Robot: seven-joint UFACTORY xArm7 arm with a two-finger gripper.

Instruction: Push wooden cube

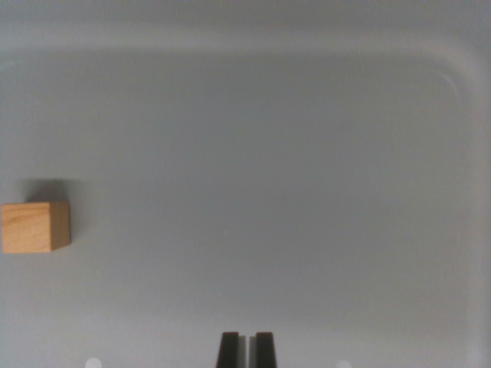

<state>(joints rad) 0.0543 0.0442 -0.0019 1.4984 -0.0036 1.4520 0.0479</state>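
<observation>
Your gripper (245,349) sits at the near edge, its two dark fingers almost together with only a thin gap, and it holds nothing. The cube (35,227) rests far off on the wrist view's left, well apart from it, on the grey tray (307,153). Keep the fingers together, drop low, then meet a flat face squarely so the cube slides rather than spins.
</observation>
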